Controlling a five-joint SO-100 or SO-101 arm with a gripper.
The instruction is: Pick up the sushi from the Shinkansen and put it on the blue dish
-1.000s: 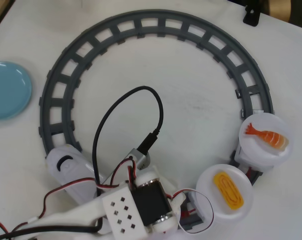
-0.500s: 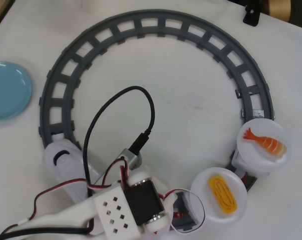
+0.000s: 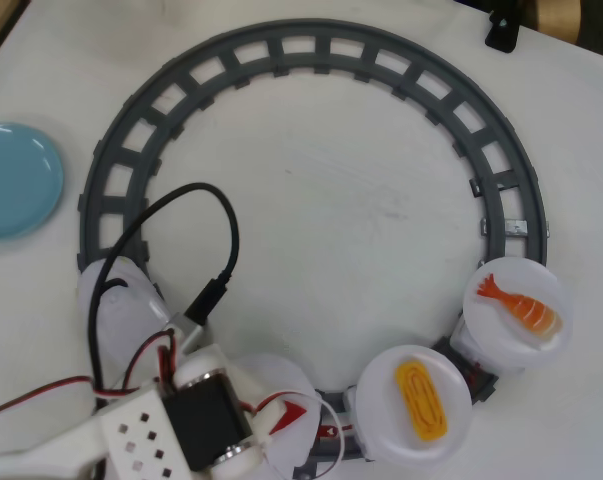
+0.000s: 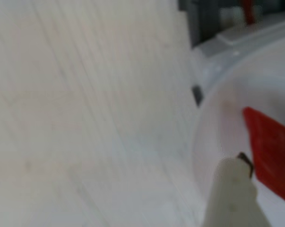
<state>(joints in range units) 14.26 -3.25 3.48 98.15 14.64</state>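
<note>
my arm (image 3: 171, 430) hides most of the tuna sushi (image 3: 293, 410) overhead; the egg piece (image 3: 421, 400) sits beside. wrist view shows one fingertip (image 4: 234, 194) touching it; gripper opening unclear.

A white plastic arm housing (image 3: 131, 440) dotted with small square holes is carrying a black servo block (image 3: 203, 425), while red wires (image 3: 151, 360) and a looping black cable (image 3: 196, 220) are trailing off; the blurred fingertip (image 4: 234, 194) is looking off-white.
</note>
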